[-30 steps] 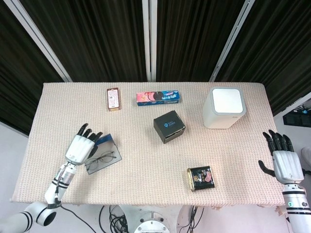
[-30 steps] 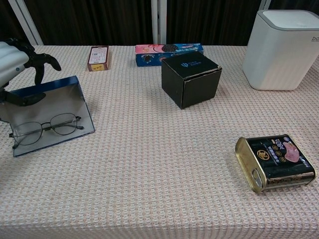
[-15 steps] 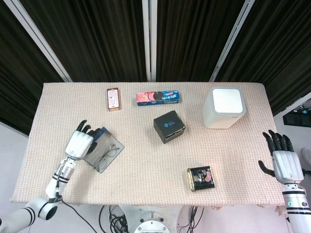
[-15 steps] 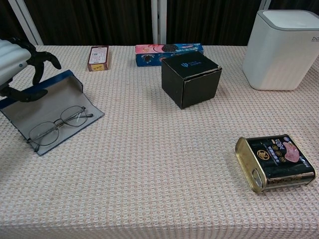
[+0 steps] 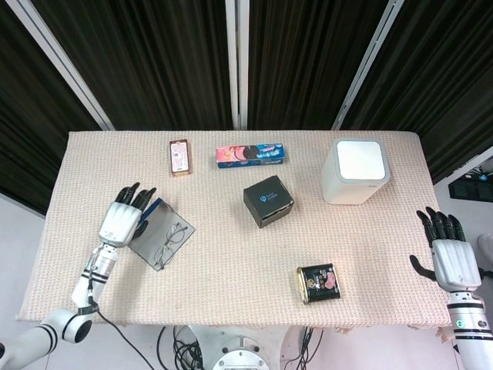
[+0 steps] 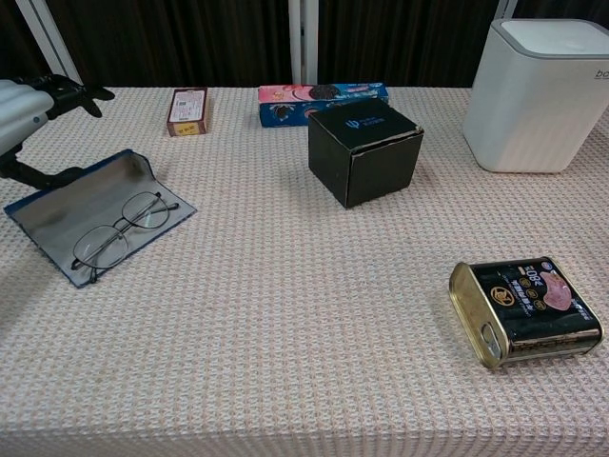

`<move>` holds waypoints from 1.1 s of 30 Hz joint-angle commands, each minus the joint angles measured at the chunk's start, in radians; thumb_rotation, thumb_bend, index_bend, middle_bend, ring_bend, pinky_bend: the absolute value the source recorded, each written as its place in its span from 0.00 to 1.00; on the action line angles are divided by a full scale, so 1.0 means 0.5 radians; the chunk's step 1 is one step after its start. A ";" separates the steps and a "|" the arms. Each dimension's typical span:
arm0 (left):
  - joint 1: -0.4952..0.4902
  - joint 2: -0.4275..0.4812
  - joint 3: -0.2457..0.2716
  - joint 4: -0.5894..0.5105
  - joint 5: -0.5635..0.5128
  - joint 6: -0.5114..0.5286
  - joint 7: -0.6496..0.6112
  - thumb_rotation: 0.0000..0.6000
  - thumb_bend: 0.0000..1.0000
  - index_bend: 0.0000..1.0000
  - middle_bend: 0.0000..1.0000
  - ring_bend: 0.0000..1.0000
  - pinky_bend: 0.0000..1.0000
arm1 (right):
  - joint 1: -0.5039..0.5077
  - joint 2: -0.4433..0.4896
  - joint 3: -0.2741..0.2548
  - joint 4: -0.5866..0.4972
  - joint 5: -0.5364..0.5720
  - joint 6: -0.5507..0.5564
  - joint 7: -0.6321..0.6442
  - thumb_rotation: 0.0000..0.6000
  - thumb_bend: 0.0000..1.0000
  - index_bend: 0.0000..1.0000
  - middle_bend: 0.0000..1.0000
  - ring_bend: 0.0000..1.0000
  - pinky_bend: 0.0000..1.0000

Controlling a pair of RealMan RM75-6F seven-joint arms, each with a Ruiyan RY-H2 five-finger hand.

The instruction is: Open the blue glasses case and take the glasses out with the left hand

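Note:
The blue glasses case [image 5: 158, 231] [image 6: 67, 211] lies open and flat near the table's left edge, its grey lining facing up. The thin wire-framed glasses [image 5: 171, 242] [image 6: 119, 233] rest on the lining, toward the case's near right end. My left hand [image 5: 123, 220] [image 6: 29, 105] is at the case's left end with its fingers stretched out over the table behind the case and holding nothing. Its thumb lies low by the case's rear left edge; I cannot tell if it touches. My right hand [image 5: 453, 258] hangs open beyond the table's right edge, seen only in the head view.
A black box [image 5: 268, 200] [image 6: 366, 149] stands mid-table, with a white container [image 5: 354, 171] [image 6: 542, 90] at the right. A biscuit pack [image 5: 252, 155] [image 6: 322, 100] and a small brown packet [image 5: 180, 156] [image 6: 187, 110] lie at the back. A black tin [image 5: 318, 283] [image 6: 526, 310] lies front right.
The case's raised lid has dropped flat and the case has turned, glasses swinging with it. My left hand's fingers have lifted off the lid and drawn back left. The right hand is still.

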 commanded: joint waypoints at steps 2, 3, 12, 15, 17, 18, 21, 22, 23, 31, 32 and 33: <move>0.012 0.017 -0.017 -0.047 -0.022 0.015 -0.020 1.00 0.33 0.08 0.08 0.05 0.18 | -0.004 0.000 0.001 0.001 -0.002 0.008 0.004 1.00 0.24 0.00 0.00 0.00 0.00; 0.018 0.026 -0.024 -0.075 -0.036 0.013 -0.033 1.00 0.33 0.08 0.08 0.05 0.18 | -0.005 0.001 0.001 0.001 -0.003 0.010 0.006 1.00 0.24 0.00 0.00 0.00 0.00; 0.119 0.275 -0.060 -0.818 -0.236 -0.043 -0.049 1.00 0.31 0.20 0.24 0.12 0.23 | -0.007 0.005 0.014 0.007 -0.008 0.026 0.041 1.00 0.24 0.00 0.00 0.00 0.00; 0.142 0.304 -0.049 -0.997 -0.282 -0.041 0.025 1.00 0.31 0.24 0.28 0.16 0.25 | -0.008 0.009 0.019 0.009 -0.015 0.035 0.061 1.00 0.24 0.00 0.00 0.00 0.00; 0.153 0.307 -0.036 -1.099 -0.329 -0.055 0.092 1.00 0.30 0.24 0.30 0.18 0.26 | -0.011 0.015 0.021 0.009 -0.021 0.042 0.078 1.00 0.24 0.00 0.00 0.00 0.00; 0.155 0.303 -0.032 -1.130 -0.352 -0.062 0.124 1.00 0.30 0.24 0.30 0.18 0.26 | -0.012 0.017 0.022 0.010 -0.023 0.045 0.086 1.00 0.24 0.00 0.00 0.00 0.00; 0.154 0.249 -0.046 -1.174 -0.428 -0.054 0.240 1.00 0.29 0.23 0.31 0.18 0.26 | -0.019 0.025 0.023 0.014 -0.032 0.055 0.124 1.00 0.24 0.00 0.00 0.00 0.00; 0.152 0.232 -0.049 -1.180 -0.450 -0.053 0.273 1.00 0.29 0.23 0.31 0.18 0.26 | -0.022 0.027 0.022 0.015 -0.035 0.059 0.135 1.00 0.24 0.00 0.00 0.00 0.00; 0.151 0.217 -0.051 -1.190 -0.473 -0.052 0.307 1.00 0.29 0.23 0.31 0.18 0.27 | -0.025 0.030 0.022 0.016 -0.039 0.063 0.145 1.00 0.24 0.00 0.00 0.00 0.00; 0.149 0.096 -0.060 -1.324 -0.704 0.023 0.725 1.00 0.25 0.23 0.32 0.19 0.28 | -0.044 0.032 0.021 0.067 -0.057 0.078 0.269 1.00 0.24 0.00 0.00 0.00 0.00; 0.145 0.080 -0.066 -1.330 -0.734 0.030 0.761 1.00 0.24 0.22 0.32 0.19 0.28 | -0.043 0.029 0.020 0.078 -0.060 0.074 0.285 1.00 0.24 0.00 0.00 0.00 0.00; 0.141 0.057 -0.075 -1.335 -0.775 0.038 0.807 1.00 0.23 0.22 0.32 0.19 0.28 | -0.041 0.027 0.017 0.092 -0.066 0.068 0.306 1.00 0.24 0.00 0.00 0.00 0.00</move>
